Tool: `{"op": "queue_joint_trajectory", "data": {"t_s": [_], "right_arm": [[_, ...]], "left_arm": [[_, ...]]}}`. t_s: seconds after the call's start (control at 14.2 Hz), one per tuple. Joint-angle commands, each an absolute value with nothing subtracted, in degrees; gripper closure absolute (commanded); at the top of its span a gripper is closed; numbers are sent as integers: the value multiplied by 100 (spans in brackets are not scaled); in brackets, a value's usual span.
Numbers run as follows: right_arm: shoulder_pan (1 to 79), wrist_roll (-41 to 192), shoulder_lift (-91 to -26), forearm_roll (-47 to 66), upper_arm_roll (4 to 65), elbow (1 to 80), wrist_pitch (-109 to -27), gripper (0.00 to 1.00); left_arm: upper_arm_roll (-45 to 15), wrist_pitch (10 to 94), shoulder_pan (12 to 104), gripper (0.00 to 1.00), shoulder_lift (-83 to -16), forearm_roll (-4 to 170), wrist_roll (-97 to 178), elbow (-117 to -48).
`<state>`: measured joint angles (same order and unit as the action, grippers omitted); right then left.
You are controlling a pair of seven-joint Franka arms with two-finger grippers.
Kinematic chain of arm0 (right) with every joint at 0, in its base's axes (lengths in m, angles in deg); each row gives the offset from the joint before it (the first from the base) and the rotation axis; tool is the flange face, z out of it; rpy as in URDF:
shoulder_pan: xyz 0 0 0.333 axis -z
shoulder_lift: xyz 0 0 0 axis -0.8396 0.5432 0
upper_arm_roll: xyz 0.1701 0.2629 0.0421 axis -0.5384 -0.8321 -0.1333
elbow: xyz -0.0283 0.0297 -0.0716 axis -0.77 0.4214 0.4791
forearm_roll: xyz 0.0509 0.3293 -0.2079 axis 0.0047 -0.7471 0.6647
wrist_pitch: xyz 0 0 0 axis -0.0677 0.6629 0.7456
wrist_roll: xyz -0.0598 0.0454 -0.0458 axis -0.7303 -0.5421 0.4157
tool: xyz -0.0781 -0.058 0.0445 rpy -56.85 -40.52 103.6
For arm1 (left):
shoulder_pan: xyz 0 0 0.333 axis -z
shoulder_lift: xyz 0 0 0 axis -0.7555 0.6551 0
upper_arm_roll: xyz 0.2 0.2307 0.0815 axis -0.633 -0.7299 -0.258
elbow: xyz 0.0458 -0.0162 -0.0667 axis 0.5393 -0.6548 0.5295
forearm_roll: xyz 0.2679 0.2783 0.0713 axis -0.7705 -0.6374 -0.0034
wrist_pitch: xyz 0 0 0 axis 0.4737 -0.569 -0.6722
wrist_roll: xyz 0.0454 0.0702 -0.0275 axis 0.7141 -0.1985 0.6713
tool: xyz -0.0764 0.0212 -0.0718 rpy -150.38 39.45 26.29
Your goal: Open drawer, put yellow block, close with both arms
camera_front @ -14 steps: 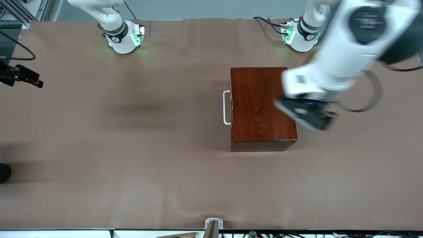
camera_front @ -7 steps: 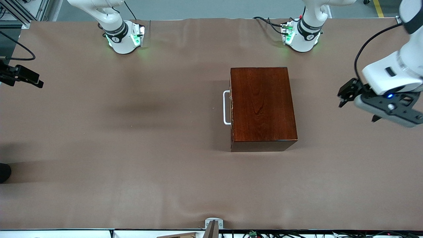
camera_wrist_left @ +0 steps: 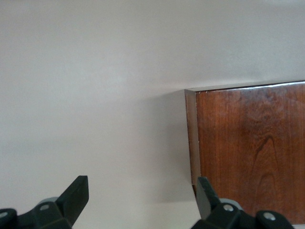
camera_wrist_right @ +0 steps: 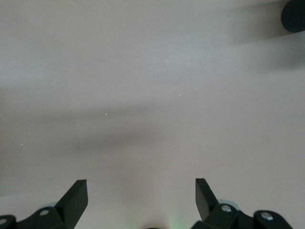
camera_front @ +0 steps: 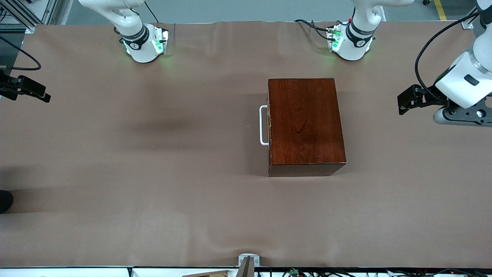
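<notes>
Left gripper [camera_front: 403, 100] swung off wooden box [camera_front: 303, 123], fingers apart, empty; right gripper [camera_wrist_right: 141, 200] apart; drawer [camera_front: 263, 125] shut, task apparently finished.

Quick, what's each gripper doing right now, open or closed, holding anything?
Left gripper: open, empty, over the table beside the wooden box.
Right gripper: open, empty, over bare table.

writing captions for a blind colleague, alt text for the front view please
A dark wooden box sits on a brown table, its drawer shut, white handle toward the right arm's end. The left gripper, open, hangs over the table at the left arm's end; the right arm's base and gripper fingers show.
</notes>
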<state>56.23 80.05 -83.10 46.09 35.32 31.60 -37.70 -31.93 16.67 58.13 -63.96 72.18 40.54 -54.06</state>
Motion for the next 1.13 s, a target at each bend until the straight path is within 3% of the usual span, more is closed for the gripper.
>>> {"op": "queue_joint_trajectory", "data": {"t_s": [0.0,0.49,1.06], "right_arm": [[5675,8078,-8322,4533,3506,3073,-3741,0],[5675,8078,-8313,4542,3506,3073,-3750,0],[5675,8078,-8313,4542,3506,3073,-3750,0]], "left_arm": [[-3612,1713,5856,0,-6722,7552,4164,-5872],[-3701,2108,5821,0,-7566,7561,3867,-7040],[-3868,2258,5804,0,-7532,7570,3390,-7042]]}}
